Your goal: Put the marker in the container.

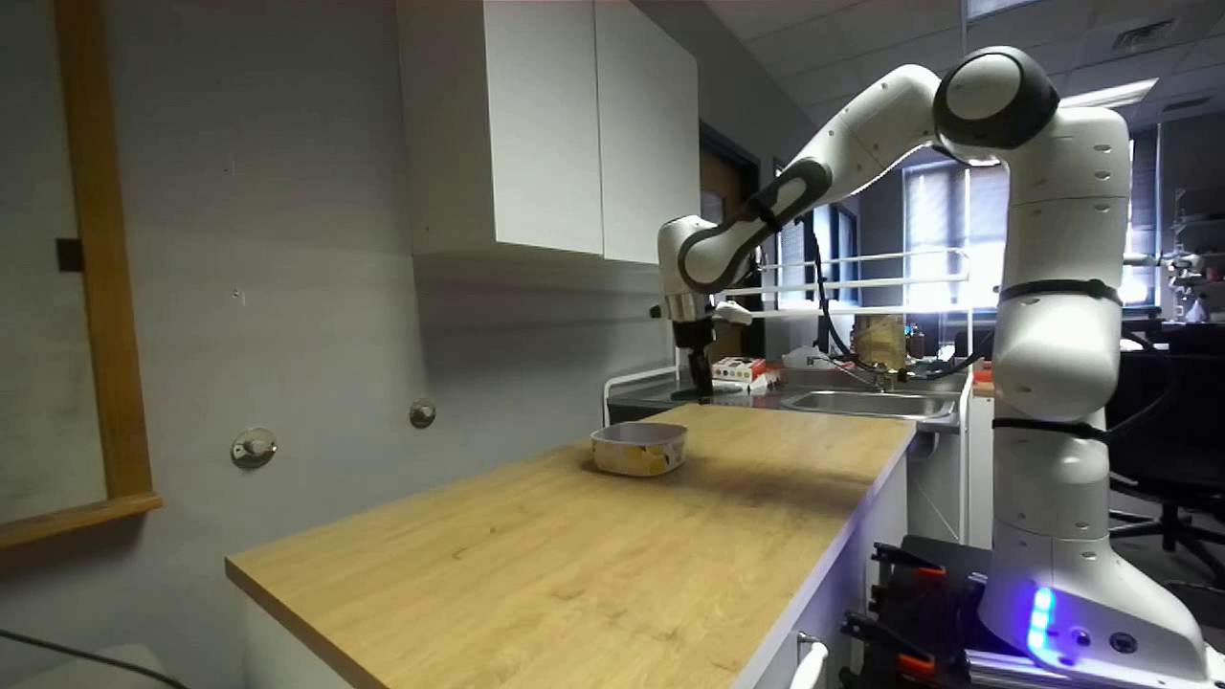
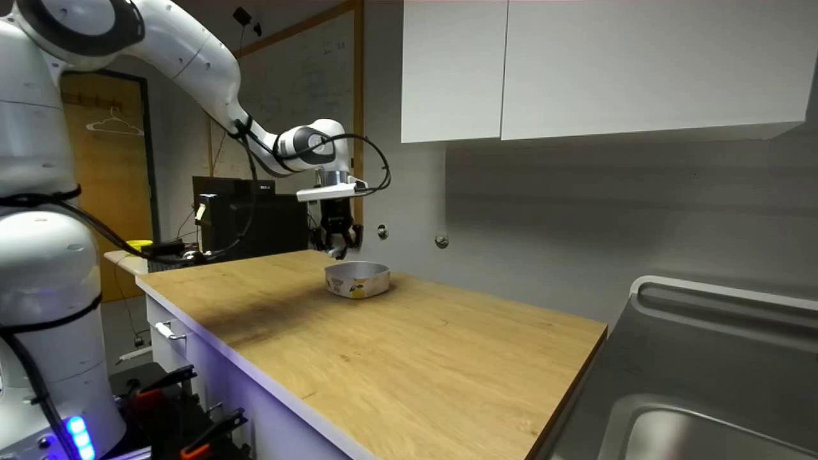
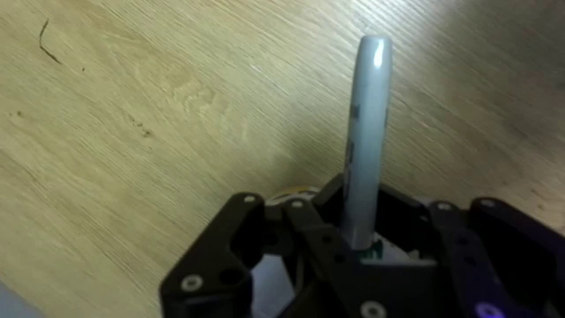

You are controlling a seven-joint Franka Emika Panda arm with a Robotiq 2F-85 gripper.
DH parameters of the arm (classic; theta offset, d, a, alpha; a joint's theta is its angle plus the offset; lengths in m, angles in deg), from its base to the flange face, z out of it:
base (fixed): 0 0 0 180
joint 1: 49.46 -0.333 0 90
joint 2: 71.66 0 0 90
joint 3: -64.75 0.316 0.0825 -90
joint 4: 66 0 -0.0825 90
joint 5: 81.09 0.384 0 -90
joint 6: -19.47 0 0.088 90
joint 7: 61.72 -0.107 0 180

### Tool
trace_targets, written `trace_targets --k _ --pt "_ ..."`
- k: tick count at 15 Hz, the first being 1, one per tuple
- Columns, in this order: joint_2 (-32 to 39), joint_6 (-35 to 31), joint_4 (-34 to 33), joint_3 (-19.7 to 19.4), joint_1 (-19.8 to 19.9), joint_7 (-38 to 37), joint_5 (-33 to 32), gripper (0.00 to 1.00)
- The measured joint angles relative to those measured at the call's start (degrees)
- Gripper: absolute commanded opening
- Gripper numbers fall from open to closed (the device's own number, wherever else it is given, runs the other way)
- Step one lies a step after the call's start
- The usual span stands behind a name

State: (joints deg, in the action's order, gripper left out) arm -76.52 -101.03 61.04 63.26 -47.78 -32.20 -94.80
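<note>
Left in an exterior view, the end effector (image 2: 339, 248) hangs above the worktop (image 2: 415, 358), drawn in around the marker (image 3: 369, 115). Just right, the dish (image 2: 345, 287) sits near the worktop's wall-side edge. Carrying seems in hand; next, probably centre over it, lower, release.

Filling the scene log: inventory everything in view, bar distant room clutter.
marker: 1, grey, gripped in the tool
container: 1, cream with yellow print, on worktop
worktop: 1, light wood, along wall
cabinet doors: 2, white, high on wall
fittings: 2, metallic, on wall
whiteboard: 1, pale, on wall
sink: 1, steel, beyond worktop
box: 1, white-and-red, near sink
arm: 1, white and black, beside worktop
tool: 1, black, above worktop
</note>
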Motion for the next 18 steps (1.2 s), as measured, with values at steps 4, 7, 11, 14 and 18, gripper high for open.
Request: trace_targets --k 4,7,11,14,18 --pt "-2.6 2.1 1.0 3.2 -3.5 -5.0 -1.6 0.06" --pt "-2.1 3.4 0.3 5.8 -5.9 -9.4 -3.1 0.06" --pt "1.5 6.7 -4.1 8.1 -7.8 -14.6 -6.5 0.06" --pt "5.8 9.5 -9.1 8.3 -8.0 -15.9 -8.7 0.06" --pt "11.7 12.5 -15.9 7.5 -7.5 -15.8 -9.1 0.06"
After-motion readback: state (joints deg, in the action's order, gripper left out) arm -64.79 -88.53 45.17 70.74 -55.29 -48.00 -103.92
